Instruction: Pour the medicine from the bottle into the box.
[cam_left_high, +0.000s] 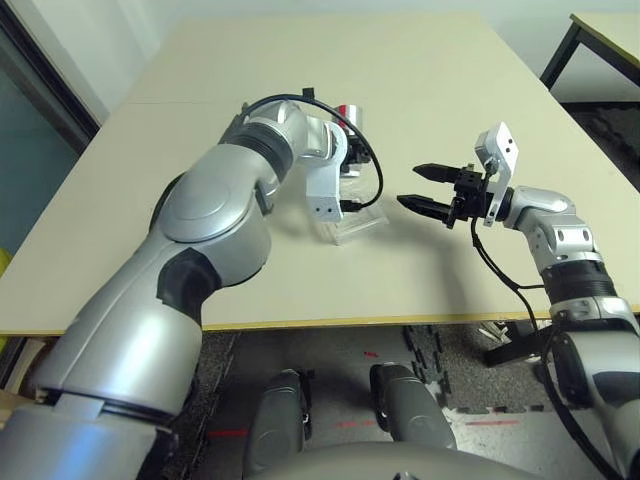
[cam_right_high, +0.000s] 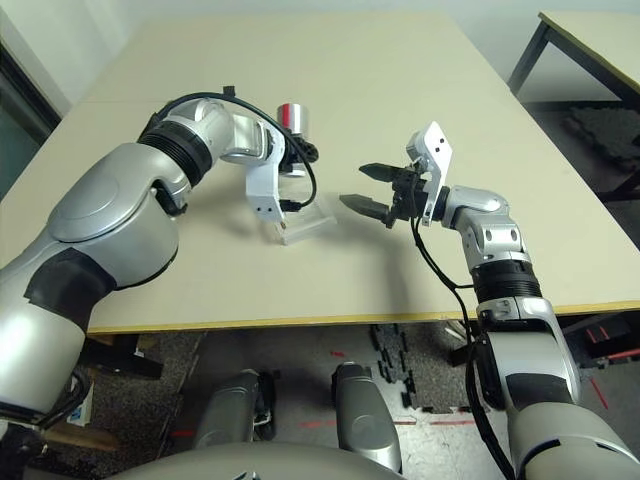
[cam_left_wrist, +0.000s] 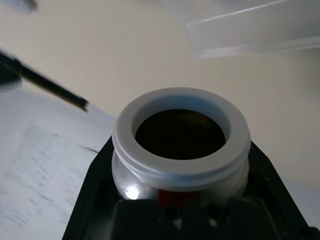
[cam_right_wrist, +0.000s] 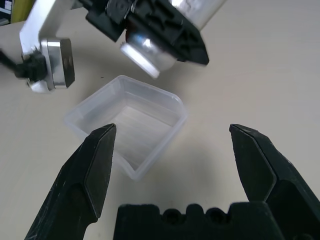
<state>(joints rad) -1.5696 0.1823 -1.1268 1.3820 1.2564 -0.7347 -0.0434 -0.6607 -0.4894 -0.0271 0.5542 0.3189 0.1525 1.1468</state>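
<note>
My left gripper is shut on the silver-grey bottle, which it holds tipped above the table with the red mark showing. The cap is off: in the left wrist view the white-rimmed mouth is open and dark inside. In the right wrist view the bottle's mouth points down towards the box. This clear plastic box sits on the table just below and shows nothing inside. My right gripper hovers open a short way to the box's right, fingers pointing at it.
The pale table stretches far behind the box, and its front edge runs just below the grippers. A second table stands at the back right. Black cables loop around both wrists.
</note>
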